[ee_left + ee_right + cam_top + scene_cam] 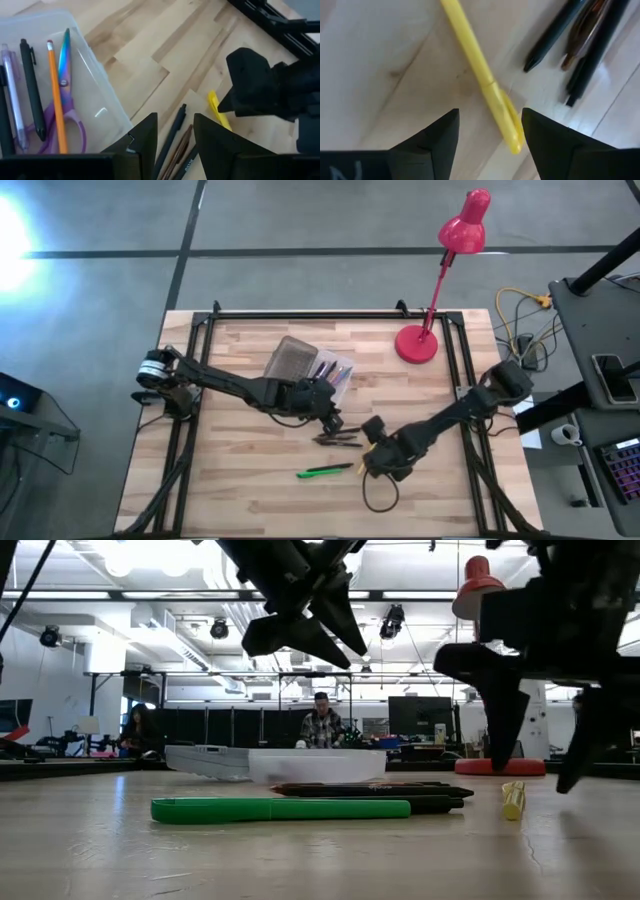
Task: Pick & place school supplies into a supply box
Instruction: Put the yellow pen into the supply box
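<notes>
Yellow pen [482,80] lies flat on the bench [240,470], just right of the dark pen cluster [337,439] and on the side of it away from the supply box [322,372]; the right tool [487,137] hovers over it w/ fingers spread wide, nothing held, the pen's clip end lying between them. Risk, as I judge it: the pen sits skewed across the gap, so closing now could pinch one end only and let it pivot or roll off toward the dark pens; a thin smooth barrel also slips easily. Left tool [175,145] hangs betw. the box and the cluster, fingers narrowly apart, empty; both arms are near each other, so a bump is possible if they move together. Box is translucent plastic, lid open, already holding purple-handled scissors [62,100], an orange pencil [56,100], dark and pinkish pens. Green pen [325,471] lies right beside a black pen, farther from the box than the cluster, well apart from it.
</notes>
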Controlling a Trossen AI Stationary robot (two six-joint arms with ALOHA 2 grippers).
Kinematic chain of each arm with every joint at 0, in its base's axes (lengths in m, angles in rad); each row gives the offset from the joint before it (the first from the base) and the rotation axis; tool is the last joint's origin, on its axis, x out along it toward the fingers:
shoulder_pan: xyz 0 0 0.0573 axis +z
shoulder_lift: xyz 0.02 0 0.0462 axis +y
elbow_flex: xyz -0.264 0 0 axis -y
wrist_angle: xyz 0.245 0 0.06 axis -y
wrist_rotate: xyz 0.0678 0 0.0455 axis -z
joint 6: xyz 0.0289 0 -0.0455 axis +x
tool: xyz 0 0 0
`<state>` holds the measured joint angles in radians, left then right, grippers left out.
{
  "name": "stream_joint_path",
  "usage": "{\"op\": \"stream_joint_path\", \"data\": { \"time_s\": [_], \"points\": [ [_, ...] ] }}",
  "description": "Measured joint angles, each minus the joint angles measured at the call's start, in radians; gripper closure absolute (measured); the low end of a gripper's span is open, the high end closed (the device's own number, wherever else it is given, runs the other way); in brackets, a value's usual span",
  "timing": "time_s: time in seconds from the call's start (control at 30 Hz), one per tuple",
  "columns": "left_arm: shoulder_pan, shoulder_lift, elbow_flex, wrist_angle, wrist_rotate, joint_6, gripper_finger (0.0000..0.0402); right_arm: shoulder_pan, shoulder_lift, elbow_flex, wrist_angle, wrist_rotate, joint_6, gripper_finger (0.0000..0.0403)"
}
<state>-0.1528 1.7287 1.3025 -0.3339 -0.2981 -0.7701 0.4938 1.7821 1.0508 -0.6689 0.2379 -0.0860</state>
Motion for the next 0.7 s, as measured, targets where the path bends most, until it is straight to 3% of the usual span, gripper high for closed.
{"op": "stream_joint_path", "data": {
  "time_s": [0.13,0.3,0.57,0.7],
  "points": [
    [-0.012,-0.002,0.000,-0.003,-0.002,-0.031,0.0290,-0.004,-0.006,0.018,0.001,-0.017,-0.005,0.0188],
    [-0.033,-0.016,-0.002,-0.004,0.000,-0.119,0.0290,-0.037,0.003,0.024,0.022,-0.225,-0.004,0.0193],
    [-0.057,-0.092,-0.050,-0.002,-0.003,-0.192,0.0290,-0.079,0.028,0.023,0.069,-0.182,-0.091,0.0204],
    [-0.076,-0.167,-0.120,-0.005,-0.061,-0.256,0.0290,-0.080,0.007,0.023,0.032,-0.182,-0.094,0.0204]
  ]
}}
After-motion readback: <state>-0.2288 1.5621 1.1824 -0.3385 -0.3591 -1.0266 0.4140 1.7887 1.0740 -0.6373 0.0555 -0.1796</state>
